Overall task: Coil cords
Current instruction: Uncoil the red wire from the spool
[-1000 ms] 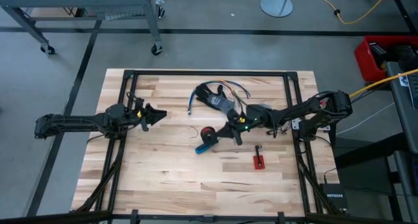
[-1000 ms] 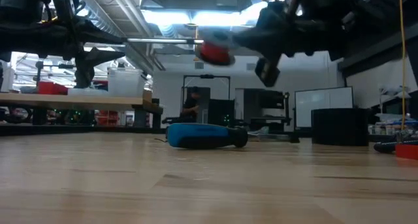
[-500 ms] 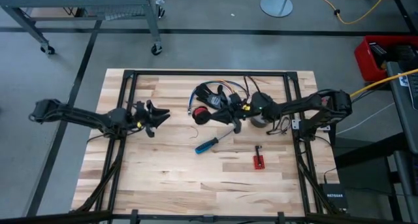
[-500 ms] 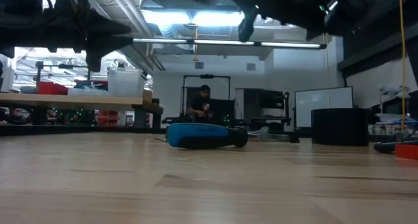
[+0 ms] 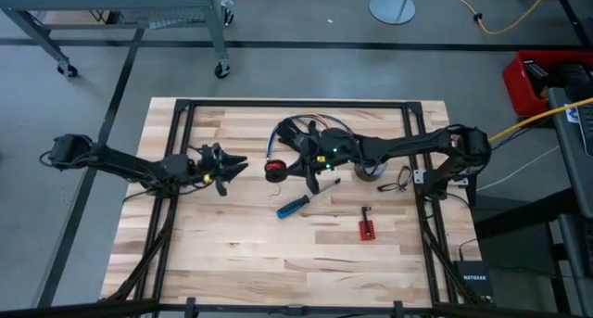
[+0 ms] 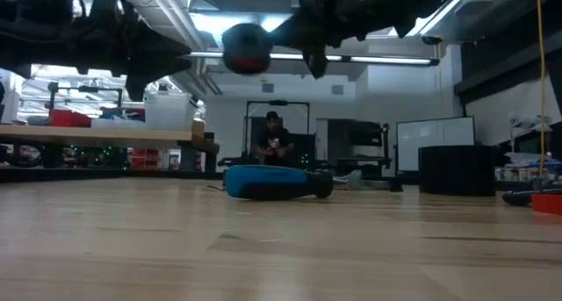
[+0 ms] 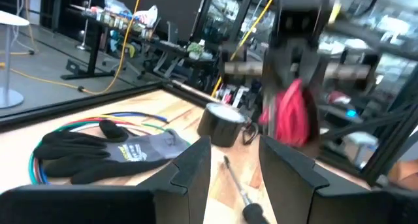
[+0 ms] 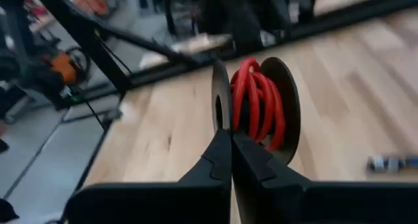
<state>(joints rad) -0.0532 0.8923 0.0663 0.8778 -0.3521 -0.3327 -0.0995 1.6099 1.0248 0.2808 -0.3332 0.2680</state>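
Red cord on a spool point(image 8: 258, 106) is pinched by its flange in the closed right pincer point(image 8: 228, 136), above the desk point(image 5: 232, 253). Left pincer point(image 5: 233, 165) stands open near it, holding nothing.

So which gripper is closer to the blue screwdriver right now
Right. The right gripper, shut on the red cord spool, hangs well above the table, off to the side of the blue screwdriver. The left gripper is open, farther off toward the table's left.

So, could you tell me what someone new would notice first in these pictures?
Probably the red cord spool, pinched in the shut right gripper and held in the air over the middle of the table. The left gripper hovers open just short of it, and a blue-handled screwdriver lies on the wood below.
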